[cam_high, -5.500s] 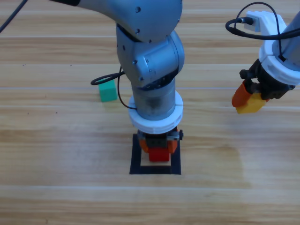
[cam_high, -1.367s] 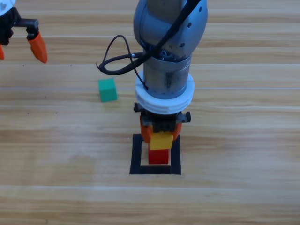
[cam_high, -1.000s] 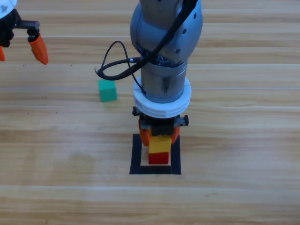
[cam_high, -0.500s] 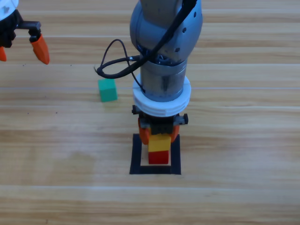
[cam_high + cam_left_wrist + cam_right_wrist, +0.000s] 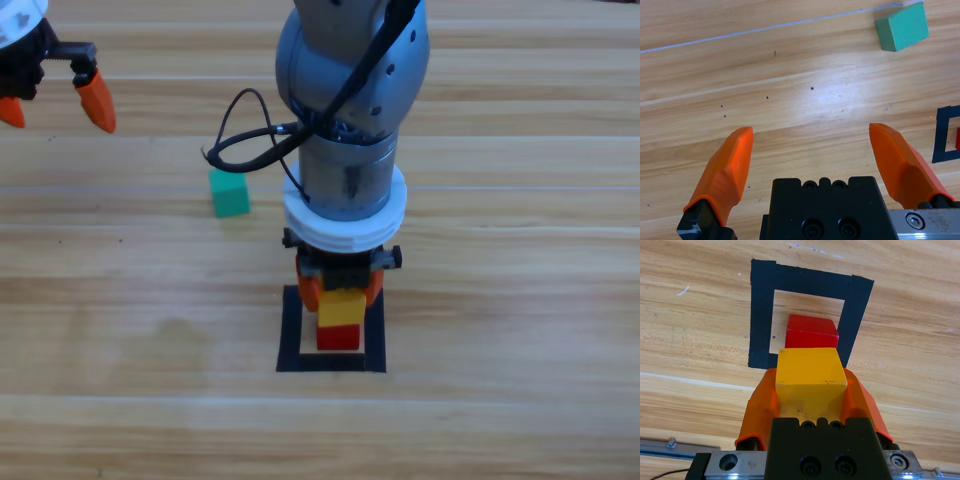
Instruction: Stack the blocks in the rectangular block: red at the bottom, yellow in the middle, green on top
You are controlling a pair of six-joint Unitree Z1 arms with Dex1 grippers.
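The red cube (image 5: 339, 337) (image 5: 811, 331) rests inside the black tape square (image 5: 292, 330) (image 5: 762, 315). My right gripper (image 5: 340, 290) (image 5: 811, 385) reaches down over the middle, shut on the yellow cube (image 5: 342, 307) (image 5: 811, 375), which is directly over the red one; whether they touch cannot be told. The teal-green cube (image 5: 229, 192) (image 5: 902, 33) lies on the table up and left of the square. At the top left corner my left gripper (image 5: 57, 108) (image 5: 820, 150) hangs open with nothing between its jaws.
A black cable (image 5: 245, 150) loops off the right arm close above the green cube. The right arm's grey body (image 5: 350, 90) covers the table behind the square. The left wrist view shows a corner of the tape square (image 5: 942, 135) at its right edge.
Earlier the left arm stood over the red cube in the square; it has drawn back to the top left and now drifts slightly right. The right arm brought the yellow cube over the red one.
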